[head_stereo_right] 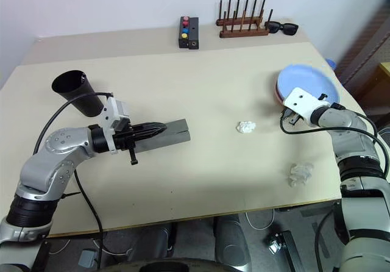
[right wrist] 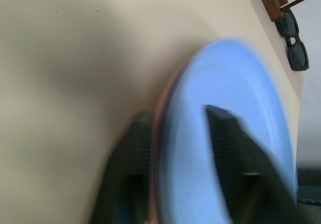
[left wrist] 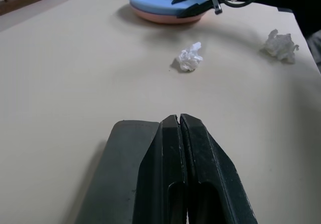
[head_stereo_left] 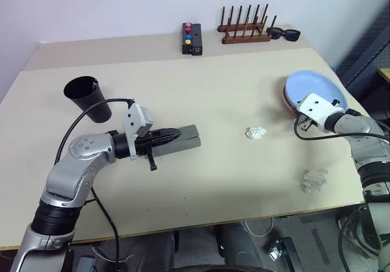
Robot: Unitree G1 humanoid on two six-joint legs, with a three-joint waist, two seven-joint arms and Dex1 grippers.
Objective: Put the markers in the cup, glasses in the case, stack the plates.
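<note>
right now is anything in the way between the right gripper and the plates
Nothing visible. The right gripper is already at the plates: its fingers straddle the rim of the blue plate, which lies on the pink plate.

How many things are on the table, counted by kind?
Plates: 2, the blue plate on the pink plate
Cup: 1
Case: 1
Sunglasses: 1
Paper balls: 2, the near paper ball and the far paper ball
Wooden rack: 1
Button box: 1
Total: 9
</note>
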